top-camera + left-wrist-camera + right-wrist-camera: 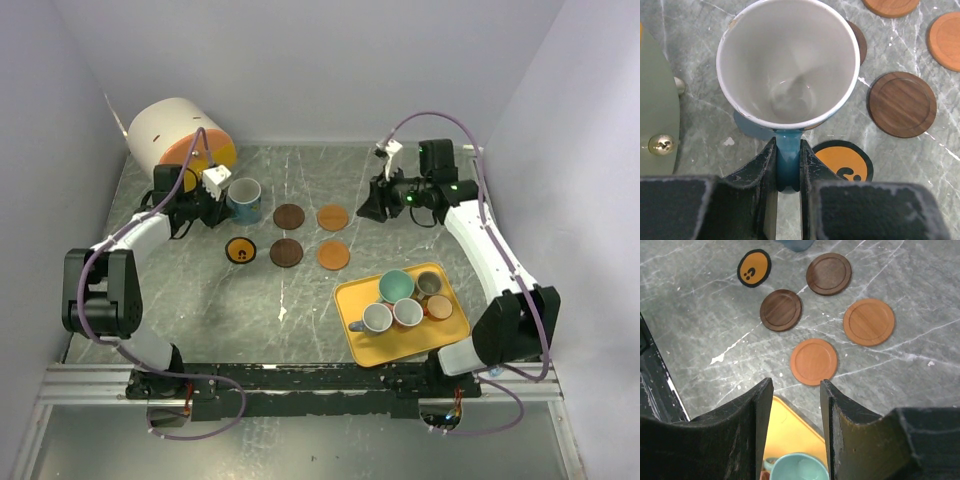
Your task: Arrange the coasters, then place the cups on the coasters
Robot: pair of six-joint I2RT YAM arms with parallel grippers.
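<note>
Blue cup (790, 65), handle clamped between left gripper (788, 152) fingers; right gripper (795, 386) fingers gape apart.

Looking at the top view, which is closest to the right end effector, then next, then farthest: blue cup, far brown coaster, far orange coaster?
From the right end effector:
1. Far orange coaster, just to its left.
2. Far brown coaster, farther left in the same row.
3. Blue cup, leftmost, gripped by the left end effector.

The blue cup (790, 65) stands upright, its handle pinched in the left claw (788, 152). Five flat round coasters (287, 252) lie near that claw.
</note>
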